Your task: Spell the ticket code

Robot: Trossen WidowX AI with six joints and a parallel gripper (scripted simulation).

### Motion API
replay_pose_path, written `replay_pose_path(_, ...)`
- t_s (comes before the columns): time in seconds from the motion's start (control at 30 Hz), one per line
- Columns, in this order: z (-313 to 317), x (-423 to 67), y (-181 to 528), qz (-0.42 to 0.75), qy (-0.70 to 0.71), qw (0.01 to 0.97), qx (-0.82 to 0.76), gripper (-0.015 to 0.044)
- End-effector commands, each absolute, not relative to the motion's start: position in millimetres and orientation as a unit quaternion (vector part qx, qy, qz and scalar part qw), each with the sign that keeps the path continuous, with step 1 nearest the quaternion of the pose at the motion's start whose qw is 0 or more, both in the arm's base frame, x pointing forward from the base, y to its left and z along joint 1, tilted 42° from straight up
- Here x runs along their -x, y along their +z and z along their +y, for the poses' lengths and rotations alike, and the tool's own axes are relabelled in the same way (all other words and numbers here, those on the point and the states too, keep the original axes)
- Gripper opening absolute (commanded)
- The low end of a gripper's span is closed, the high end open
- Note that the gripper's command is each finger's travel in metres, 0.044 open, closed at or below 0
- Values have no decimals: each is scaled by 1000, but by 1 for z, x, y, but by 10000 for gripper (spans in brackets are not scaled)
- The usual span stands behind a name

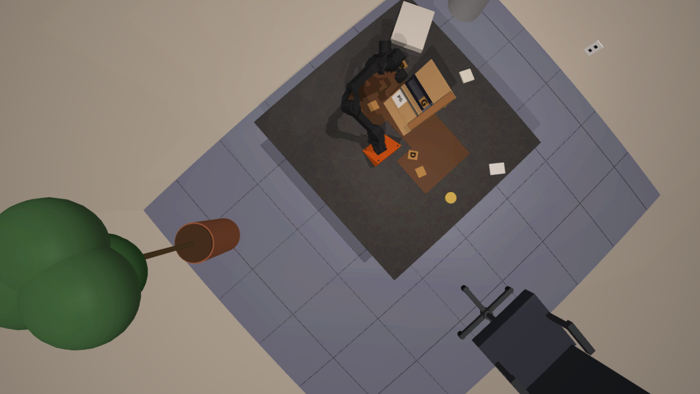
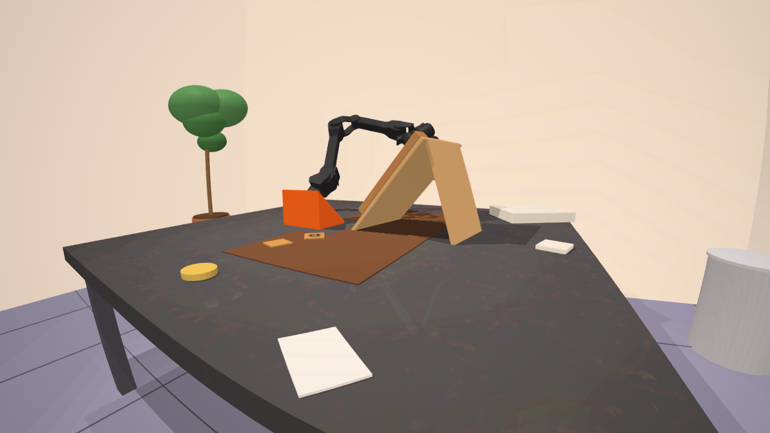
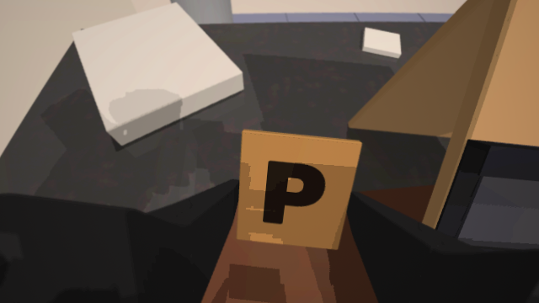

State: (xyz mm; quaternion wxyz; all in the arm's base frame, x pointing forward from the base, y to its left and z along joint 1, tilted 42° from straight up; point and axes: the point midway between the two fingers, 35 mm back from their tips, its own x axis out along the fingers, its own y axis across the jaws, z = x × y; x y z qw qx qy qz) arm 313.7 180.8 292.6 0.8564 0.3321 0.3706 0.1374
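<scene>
The gripper (image 3: pixel 295 219) is clenched on the P tile (image 3: pixel 298 189), which stands upright between the dark fingers in the lower middle of the wrist view, its letter facing the camera. Just to the right of it, at the right edge of that frame, the dark channel of the letter rail (image 3: pixel 493 202) opens in the sloping board (image 3: pixel 505 84) — near the tile, but the tile is not yet in it.

In the top view the gripper sits at the upper end of the board (image 1: pixel 430 80), and the rail (image 1: pixel 418 93) runs down the board's face toward the lower right. A G tile (image 1: pixel 424 102) already lies at the rail's lower end, seemingly pushed home. The white ticket (image 1: pixel 398 99) beside the rail appears to read PG, though the print is small.

So, as a judgement, one letter is placed and the second is in hand: what is left is to line the P tile up with the open end, slide it down until it meets the G, and let go. The D tile (image 1: pixel 413 154) and a blank tile (image 1: pixel 420 171) lie on the brown mat (image 1: pixel 440 156) at the lower right of the arm's base — probably spares, not needed.
</scene>
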Motion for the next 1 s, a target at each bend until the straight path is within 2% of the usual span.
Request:
replay_pose_path(0.0, 180, -313, 291, 371, 140, 857, -331, 0)
replay_pose_path(0.97, 169, -313, 280, 371, 139, 857, -330, 0)
